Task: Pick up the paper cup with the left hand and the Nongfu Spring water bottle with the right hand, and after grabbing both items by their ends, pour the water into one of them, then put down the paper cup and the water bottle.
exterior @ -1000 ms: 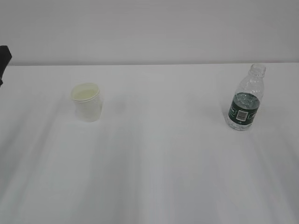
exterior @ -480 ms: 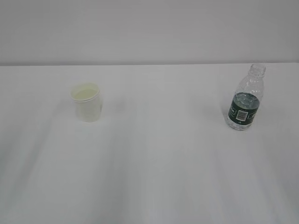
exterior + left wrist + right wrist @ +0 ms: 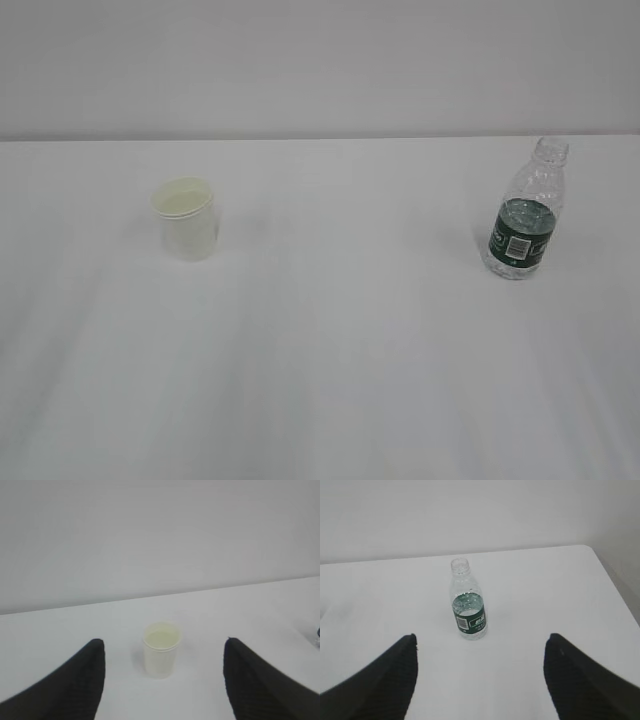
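A small white paper cup [image 3: 186, 220] stands upright on the left of the white table [image 3: 340, 330]; its cream inside shows from above. In the left wrist view the paper cup [image 3: 161, 650] stands ahead of my left gripper [image 3: 163, 641], which is open and empty, well short of it. On the right stands the capless Nongfu Spring water bottle [image 3: 524, 212], clear with a dark green label. The right wrist view has the water bottle [image 3: 468, 602] upright, ahead of my open, empty right gripper [image 3: 480, 637]. Neither arm shows in the exterior view. Whether water is in the cup, I cannot tell.
A plain pale wall [image 3: 320, 60] closes off the far side of the table. In the right wrist view the table's right edge [image 3: 615, 585] runs close beside the bottle's side of the table.
A dark part of the left arm at the exterior view's left edge one second ago has gone out of view. Cup and bottle have not moved.
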You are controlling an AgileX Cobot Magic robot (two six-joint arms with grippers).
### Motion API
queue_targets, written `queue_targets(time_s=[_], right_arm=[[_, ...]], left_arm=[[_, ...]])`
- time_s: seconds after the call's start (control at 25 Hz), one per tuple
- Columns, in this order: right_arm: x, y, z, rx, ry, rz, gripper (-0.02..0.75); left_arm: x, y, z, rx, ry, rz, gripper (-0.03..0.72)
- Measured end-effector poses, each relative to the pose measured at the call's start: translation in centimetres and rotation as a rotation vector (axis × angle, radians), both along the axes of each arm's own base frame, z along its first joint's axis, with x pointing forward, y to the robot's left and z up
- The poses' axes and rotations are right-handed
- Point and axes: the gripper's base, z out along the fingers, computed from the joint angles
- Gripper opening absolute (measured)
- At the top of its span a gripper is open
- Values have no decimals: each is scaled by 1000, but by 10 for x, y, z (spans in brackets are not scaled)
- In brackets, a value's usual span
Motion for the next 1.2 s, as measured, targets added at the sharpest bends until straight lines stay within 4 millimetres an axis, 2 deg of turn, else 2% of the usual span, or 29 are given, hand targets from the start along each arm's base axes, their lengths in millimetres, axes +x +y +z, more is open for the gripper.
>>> queue_targets(time_s=[0.2, 0.48, 0.68, 0.96, 1.2], right_arm=[[-7, 5, 8, 22, 34, 47, 588], [-19, 11, 6, 32, 121, 117, 588], [-42, 12, 6, 37, 47, 141, 587], [-80, 11, -9, 6, 44, 146, 587], [-87, 10, -14, -8, 96, 147, 588]], left_arm=[[-13, 2, 6, 37, 44, -24, 522], [-38, 8, 31, 78, 58, -49, 514], [-61, 15, 24, 128, 116, -60, 508], [-99, 26, 21, 143, 106, -68, 494], [-117, 32, 19, 163, 164, -57, 494]])
